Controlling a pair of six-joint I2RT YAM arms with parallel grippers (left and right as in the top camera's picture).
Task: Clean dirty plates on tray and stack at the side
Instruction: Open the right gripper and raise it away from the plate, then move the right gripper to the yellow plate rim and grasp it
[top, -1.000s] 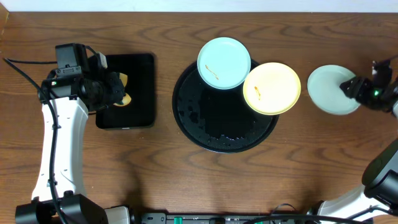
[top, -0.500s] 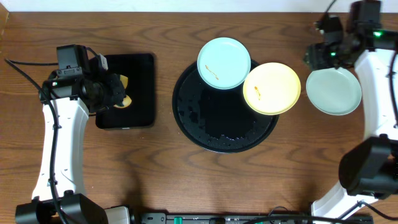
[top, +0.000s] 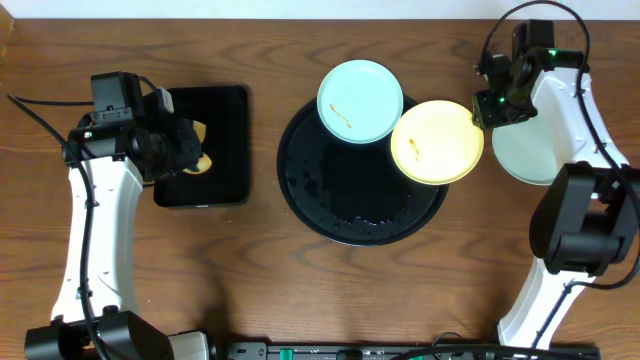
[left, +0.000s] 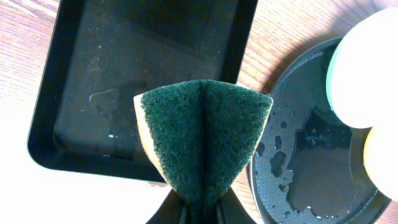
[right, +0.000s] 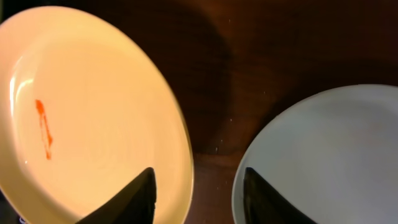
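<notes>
The large round black tray (top: 330, 205) sits mid-table, wet. A mint-blue plate (top: 360, 100) with an orange smear rests on its far rim. A pale yellow plate (top: 437, 142) with an orange smear rests on its right rim and shows in the right wrist view (right: 93, 118). A third mint-blue plate (top: 535, 155) lies on the table at the right and also appears in the right wrist view (right: 329, 155). My right gripper (top: 488, 108) (right: 199, 193) is open and empty above the gap between those two plates. My left gripper (top: 185, 145) (left: 202, 208) is shut on a green-and-yellow sponge (left: 202, 137).
A smaller rectangular black tray (top: 205, 145) lies at the left, under the left gripper; it also shows in the left wrist view (left: 124, 74) with a little water in it. The wooden table (top: 500, 260) surrounds everything.
My right arm swung from the far right edge up and then in to the left, ending over the gap beside the yellow plate. The right-hand blue plate lies free. The left arm stayed still.
</notes>
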